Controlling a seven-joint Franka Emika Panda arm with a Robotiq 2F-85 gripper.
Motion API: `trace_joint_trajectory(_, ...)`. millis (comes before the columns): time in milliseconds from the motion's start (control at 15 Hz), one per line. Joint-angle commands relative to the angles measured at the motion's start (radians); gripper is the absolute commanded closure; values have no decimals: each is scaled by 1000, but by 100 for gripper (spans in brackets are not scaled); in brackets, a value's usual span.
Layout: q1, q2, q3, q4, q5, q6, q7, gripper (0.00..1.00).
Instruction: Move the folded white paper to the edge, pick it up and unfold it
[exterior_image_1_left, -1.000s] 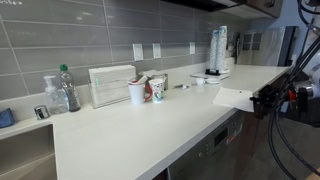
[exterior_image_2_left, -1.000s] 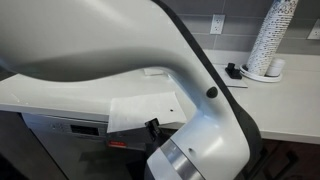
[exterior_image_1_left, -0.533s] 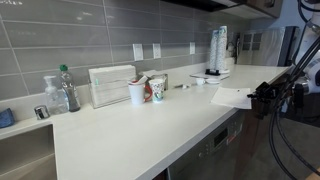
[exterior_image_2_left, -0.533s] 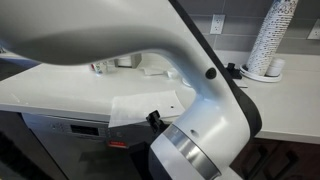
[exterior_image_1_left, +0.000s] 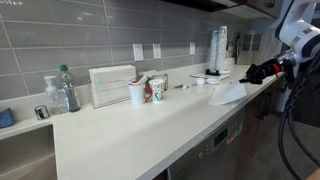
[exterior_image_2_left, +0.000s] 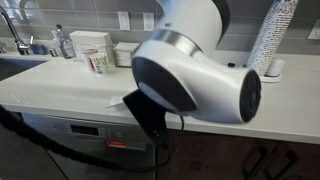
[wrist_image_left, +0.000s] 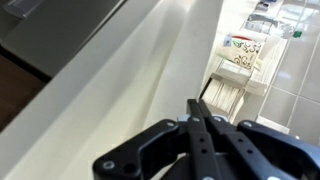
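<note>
The folded white paper (exterior_image_1_left: 226, 94) lies near the countertop's front edge (exterior_image_1_left: 185, 137), with its right side lifted off the surface. My gripper (exterior_image_1_left: 247, 75) is at that raised side, above the counter. In the wrist view the fingers (wrist_image_left: 197, 112) are pressed together, and the thin sheet between them cannot be made out. In an exterior view the arm hides most of the paper, and only a corner (exterior_image_2_left: 114, 103) shows at the edge (exterior_image_2_left: 50, 113).
A stack of folded white paper towels (exterior_image_1_left: 111, 85), two cups (exterior_image_1_left: 137, 93) and a bottle (exterior_image_1_left: 68, 88) stand along the tiled back wall. A tall stack of cups (exterior_image_1_left: 218, 50) stands at the far end. A dishwasher front (exterior_image_2_left: 85, 135) sits below the counter.
The arm has swung up from below the counter edge to above the counter. The gripper has risen with the paper's side, which now lifts off the surface.
</note>
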Motion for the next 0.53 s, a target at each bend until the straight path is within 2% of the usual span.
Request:
trace_joint_trajectory(0,109,-116,20,-11,-96,124,120,100)
trace_joint_trajectory(200,183,-154,62,36,-189,201,258,100)
trace_joint_trajectory(467,253,-175,118,110,-378,247,467,100)
